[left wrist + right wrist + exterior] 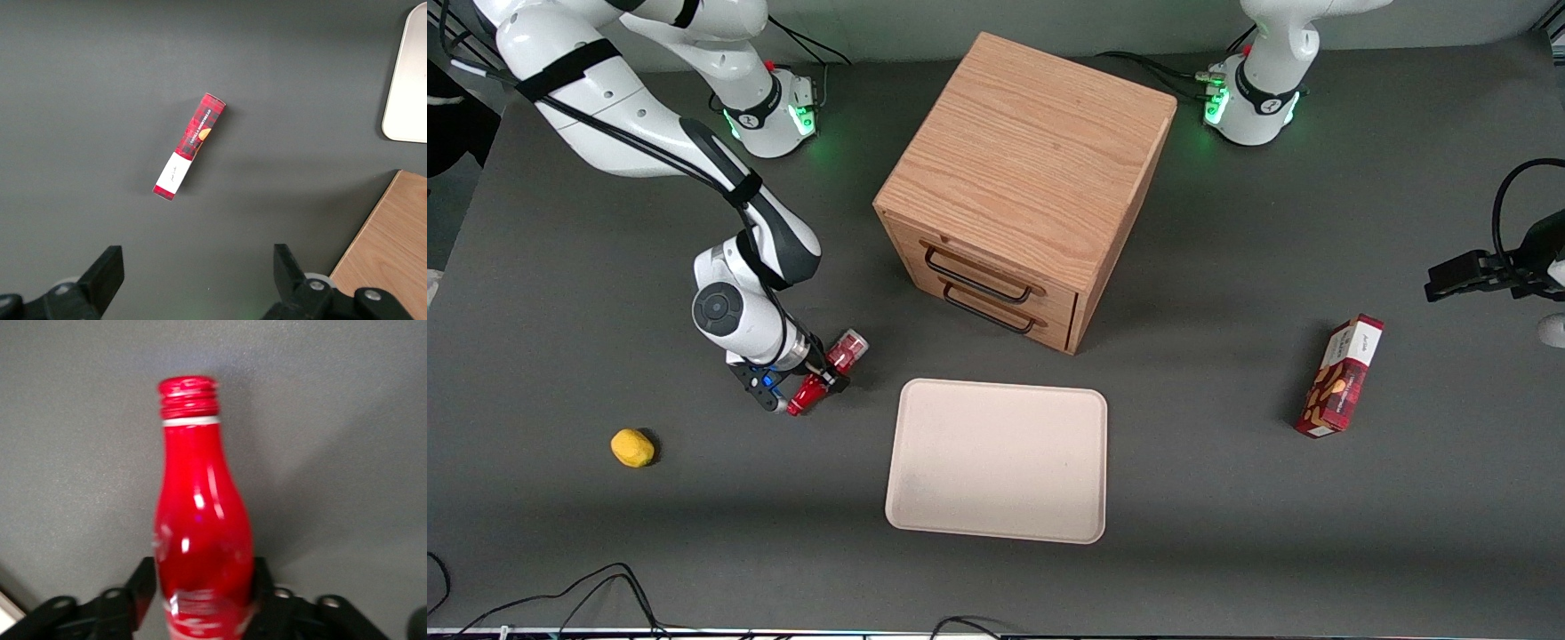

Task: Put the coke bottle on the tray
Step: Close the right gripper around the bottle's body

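Observation:
The coke bottle (827, 372) is a small slim red bottle with a red cap. It lies tilted between the fingers of my right gripper (821, 373), which is closing on its body. The cap points toward the front camera and the clear base points toward the cabinet. In the right wrist view the bottle (200, 513) fills the middle, and the black fingers (143, 587) are on both of its sides at my gripper (203, 603). The beige tray (996, 480) lies flat and bare beside the bottle, a short gap away toward the parked arm's end. I cannot tell whether the bottle touches the table.
A wooden drawer cabinet (1032, 178) stands farther from the front camera than the tray. A yellow round object (632, 447) lies toward the working arm's end. A red snack box (1343, 378) lies toward the parked arm's end and also shows in the left wrist view (190, 147).

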{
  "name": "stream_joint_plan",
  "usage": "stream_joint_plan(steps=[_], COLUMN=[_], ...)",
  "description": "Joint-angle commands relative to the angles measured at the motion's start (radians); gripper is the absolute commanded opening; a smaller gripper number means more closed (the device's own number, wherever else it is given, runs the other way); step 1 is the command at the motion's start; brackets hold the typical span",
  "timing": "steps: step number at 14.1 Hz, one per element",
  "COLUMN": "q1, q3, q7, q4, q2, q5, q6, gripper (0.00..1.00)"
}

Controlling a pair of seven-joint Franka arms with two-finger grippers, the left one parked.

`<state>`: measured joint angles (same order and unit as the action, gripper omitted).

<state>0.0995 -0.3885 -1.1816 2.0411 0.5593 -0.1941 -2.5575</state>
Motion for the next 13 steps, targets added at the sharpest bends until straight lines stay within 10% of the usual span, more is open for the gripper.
stream_joint_plan(steps=[1, 7, 13], q1=[0.006, 0.012, 0.006], q3=[-0.003, -0.006, -0.026], q7=[-0.041, -0.009, 0.161], q4=[0.001, -0.044, -0.367], q2=[0.001, -0.036, -0.038], q5=[-0.037, -0.041, -0.034], q6=[-0.017, 0.023, 0.394], gripper=[0.05, 0.0, 0.0])
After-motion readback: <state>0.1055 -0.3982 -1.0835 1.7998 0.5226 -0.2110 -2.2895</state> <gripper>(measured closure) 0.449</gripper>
